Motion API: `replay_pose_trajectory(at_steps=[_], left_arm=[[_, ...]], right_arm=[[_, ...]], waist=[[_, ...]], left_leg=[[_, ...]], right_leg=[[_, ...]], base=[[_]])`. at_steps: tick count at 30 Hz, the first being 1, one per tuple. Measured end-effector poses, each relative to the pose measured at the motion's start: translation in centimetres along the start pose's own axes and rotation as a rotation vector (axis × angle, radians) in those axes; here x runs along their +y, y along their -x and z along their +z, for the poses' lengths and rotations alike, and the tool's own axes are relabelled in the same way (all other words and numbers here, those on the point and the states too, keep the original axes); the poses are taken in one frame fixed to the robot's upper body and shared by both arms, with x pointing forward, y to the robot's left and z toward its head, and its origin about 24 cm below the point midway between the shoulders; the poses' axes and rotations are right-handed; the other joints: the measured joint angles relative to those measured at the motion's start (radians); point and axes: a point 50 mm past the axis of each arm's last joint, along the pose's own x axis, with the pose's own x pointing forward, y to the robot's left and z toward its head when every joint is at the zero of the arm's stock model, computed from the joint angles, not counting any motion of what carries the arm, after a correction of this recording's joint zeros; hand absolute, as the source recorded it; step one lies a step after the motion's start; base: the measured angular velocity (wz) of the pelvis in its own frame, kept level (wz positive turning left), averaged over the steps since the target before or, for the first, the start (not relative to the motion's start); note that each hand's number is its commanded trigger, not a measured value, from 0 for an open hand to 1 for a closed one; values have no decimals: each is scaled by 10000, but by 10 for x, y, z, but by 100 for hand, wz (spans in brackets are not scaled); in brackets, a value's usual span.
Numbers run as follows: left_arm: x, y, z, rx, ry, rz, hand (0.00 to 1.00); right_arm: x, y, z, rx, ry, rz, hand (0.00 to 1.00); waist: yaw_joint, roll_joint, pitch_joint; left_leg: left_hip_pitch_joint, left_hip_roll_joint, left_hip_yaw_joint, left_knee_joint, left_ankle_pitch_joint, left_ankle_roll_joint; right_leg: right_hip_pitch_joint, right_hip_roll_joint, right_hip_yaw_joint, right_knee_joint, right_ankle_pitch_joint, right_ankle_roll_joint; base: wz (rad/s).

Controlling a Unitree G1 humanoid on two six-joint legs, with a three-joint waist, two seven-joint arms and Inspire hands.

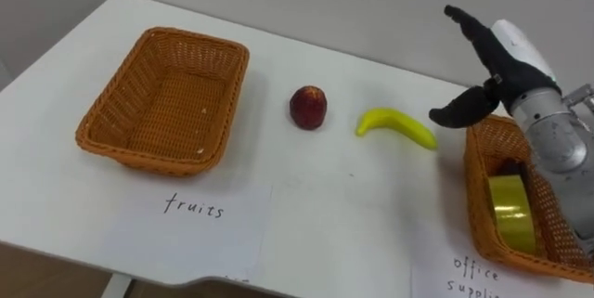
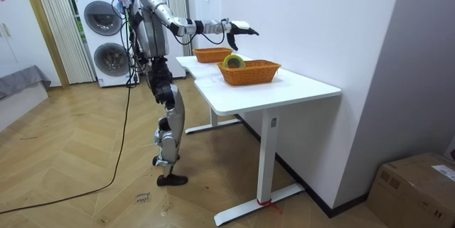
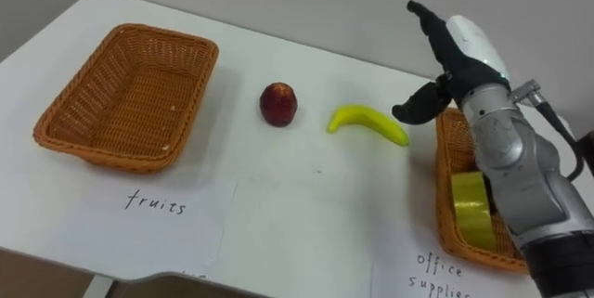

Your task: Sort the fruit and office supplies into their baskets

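Right hand (image 1: 497, 61), upper right of frame: fingers straight and spread, holding nothing, raised well above the table, to the right of the banana (image 1: 396, 125). Banana and apple (image 1: 308, 107) lie on the tabletop (image 1: 325, 205) at centre. Tape (image 1: 512, 213) lies in the office basket (image 1: 475, 187), lower right. Fruit basket (image 1: 111, 94): left.

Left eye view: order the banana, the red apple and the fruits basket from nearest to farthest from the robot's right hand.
1. Banana: just left of and below the open right hand.
2. Red apple: further left, past the banana.
3. Fruits basket: far left, beyond the apple.
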Motion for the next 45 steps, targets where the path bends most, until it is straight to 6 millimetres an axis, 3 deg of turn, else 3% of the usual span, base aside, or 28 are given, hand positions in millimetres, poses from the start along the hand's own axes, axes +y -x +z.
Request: replay_pose_trajectory(at_steps=[3,7,16,22,26,31,41,45], left_arm=[[3,-1,4,-92,-59,61,0],[12,-3,7,-107,-274,233,0],[32,-6,22,-388,-376,749,0],[34,-8,36,-798,-596,903,0],[32,-9,38,-874,-504,822,0],[31,-10,47,-1193,-321,708,0],[29,-11,56,-1396,-352,566,0],[28,-11,60,-1445,-489,550,0]], right_arm=[[11,1,-10,391,370,727,0],[18,0,-13,514,610,1069,0],[17,-10,-19,950,733,1209,0],[18,-16,-23,1168,876,1415,0],[20,-19,-28,1429,1122,1598,0],[8,-26,-24,1329,1218,1166,0],[3,-32,-24,1465,1467,1070,0],[3,-31,-29,1723,1495,1108,0]], waist=[[198,-83,15],[456,-206,-28],[701,-323,2],[725,-266,51],[722,-150,130],[703,-118,132],[700,-116,134],[730,-67,171]], left_leg=[[-56,-4,-55,20,0,-2],[-429,-1,-82,141,26,-40],[-1271,8,-191,382,42,-65],[-1772,9,-195,666,54,-65],[-1937,8,-198,686,56,-65],[-2397,16,-216,839,72,-82],[-2743,23,-214,1111,73,-82],[-2770,28,-210,1166,72,-81]], right_leg=[[-11,1,-51,-1,0,0],[-316,5,-78,28,9,-15],[-997,6,-274,20,64,-96],[-1394,13,-302,20,102,-114],[-1549,7,-320,20,109,-124],[-1959,12,-356,65,139,-166],[-2202,-1,-410,198,175,-195],[-2204,-1,-412,246,216,-203]], base=[[6],[4],[3],[2],[0],[1],[1],[0]])
